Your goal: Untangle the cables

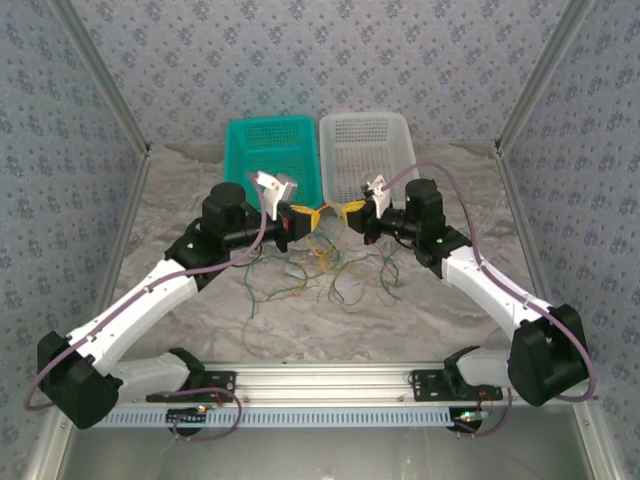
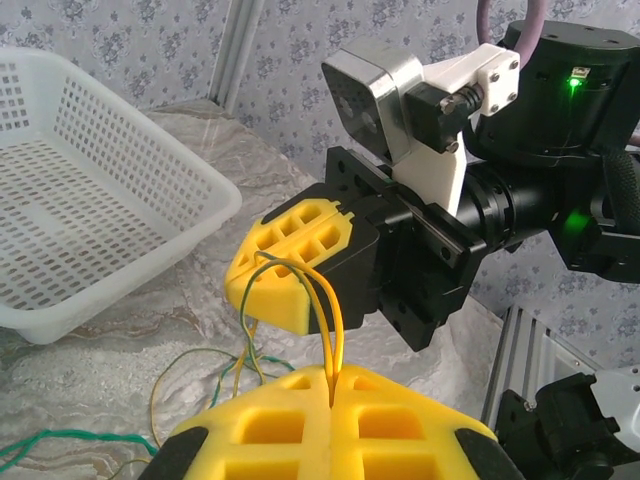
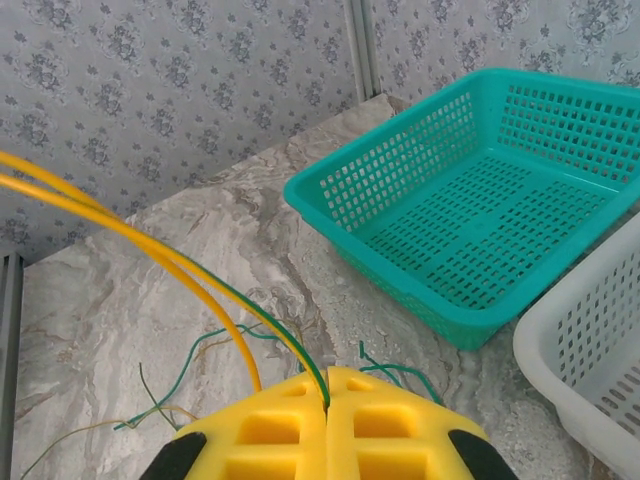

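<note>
You held both grippers above the worktop (image 1: 420,330), facing each other just near of the teal basket (image 1: 270,150) and the white basket (image 1: 365,150). The jaws of your left gripper (image 1: 303,214) were pressed fully together on yellow strands of the cables (image 1: 310,275). The jaws of your right gripper (image 1: 350,211) were also pressed together, on a yellow and a green strand. The rest of the cables hung down and lay in a loose tangle on the worktop below.
</note>
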You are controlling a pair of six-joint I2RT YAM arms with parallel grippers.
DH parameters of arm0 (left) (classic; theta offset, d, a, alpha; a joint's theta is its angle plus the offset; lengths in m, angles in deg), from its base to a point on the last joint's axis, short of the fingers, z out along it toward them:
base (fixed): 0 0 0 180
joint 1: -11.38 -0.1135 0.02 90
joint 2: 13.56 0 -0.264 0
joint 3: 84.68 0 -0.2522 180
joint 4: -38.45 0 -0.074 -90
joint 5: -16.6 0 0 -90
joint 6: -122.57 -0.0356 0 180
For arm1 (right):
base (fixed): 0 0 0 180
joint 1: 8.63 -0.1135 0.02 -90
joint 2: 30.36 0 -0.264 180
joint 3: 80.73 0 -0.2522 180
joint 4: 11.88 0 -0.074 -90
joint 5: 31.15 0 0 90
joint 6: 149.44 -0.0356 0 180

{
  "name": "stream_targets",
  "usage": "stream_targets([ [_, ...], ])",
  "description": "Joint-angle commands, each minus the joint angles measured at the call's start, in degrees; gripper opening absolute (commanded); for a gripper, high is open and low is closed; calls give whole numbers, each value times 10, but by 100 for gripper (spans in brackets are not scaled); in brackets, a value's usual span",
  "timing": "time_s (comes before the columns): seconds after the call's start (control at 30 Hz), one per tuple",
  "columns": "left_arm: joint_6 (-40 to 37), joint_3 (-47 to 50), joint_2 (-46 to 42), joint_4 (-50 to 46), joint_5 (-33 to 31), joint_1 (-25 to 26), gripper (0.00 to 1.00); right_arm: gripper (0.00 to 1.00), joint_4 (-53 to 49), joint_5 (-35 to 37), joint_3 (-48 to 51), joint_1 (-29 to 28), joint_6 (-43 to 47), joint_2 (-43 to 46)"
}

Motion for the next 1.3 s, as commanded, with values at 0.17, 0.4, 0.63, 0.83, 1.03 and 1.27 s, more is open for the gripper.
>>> stream_targets([
  [0.17,6,16,-26,33,-53,-2,37,0,-63,62,-35,-5,-80,43],
  [0.4,44,70,-54,94,-97,-37,45,0,-117,114,-76,-48,-138,100],
  [0.63,24,118,-86,131,-74,-44,51,0,-155,91,-122,-88,-131,128],
  [0.83,22,169,-137,187,-73,-58,48,0,-134,22,-73,-88,-30,169],
  [1.03,-22,184,-149,223,2,-65,52,0,-134,-144,-67,-33,-5,146],
  [1.27,-123,185,-124,271,50,-42,61,0,-211,-254,-137,-35,31,58],
])
